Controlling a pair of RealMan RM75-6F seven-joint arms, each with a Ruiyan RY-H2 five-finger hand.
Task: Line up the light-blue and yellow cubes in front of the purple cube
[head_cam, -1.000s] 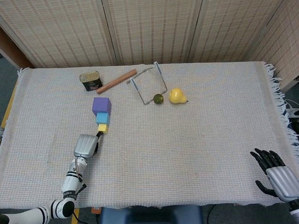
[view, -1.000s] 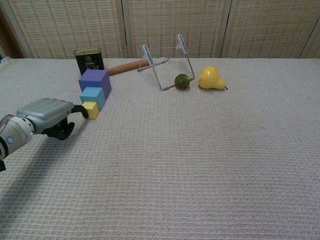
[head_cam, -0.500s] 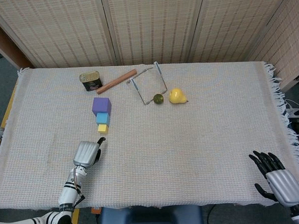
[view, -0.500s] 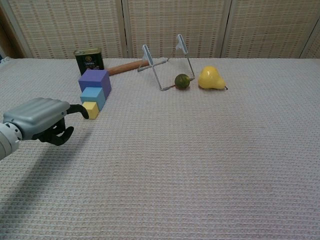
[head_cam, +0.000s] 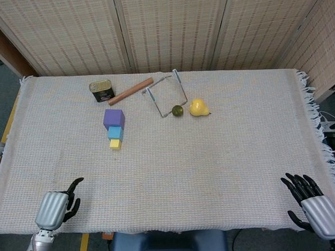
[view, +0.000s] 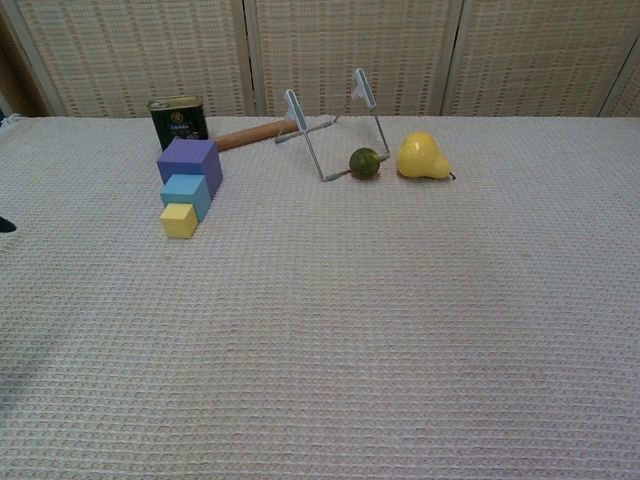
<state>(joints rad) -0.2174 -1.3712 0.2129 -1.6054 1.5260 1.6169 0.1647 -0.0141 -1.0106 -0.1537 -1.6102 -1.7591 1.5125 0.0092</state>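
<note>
three cubes sit in touching row on table [head_cam: 224, 173], far left area: purple cube [head_cam: 114, 118] at back, light-blue cube [head_cam: 115, 132] before it, yellow cube [head_cam: 115, 143] nearest me. my left hand [head_cam: 55, 207] hovers at near left table edge, fingers apart, holding nothing, well apart from cubes. my right hand [head_cam: 313, 206] at near right corner, fingers spread, empty.

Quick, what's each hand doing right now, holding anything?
Left hand: open, holds nothing, near the table's front-left edge.
Right hand: open, fingers spread, holds nothing.
</note>
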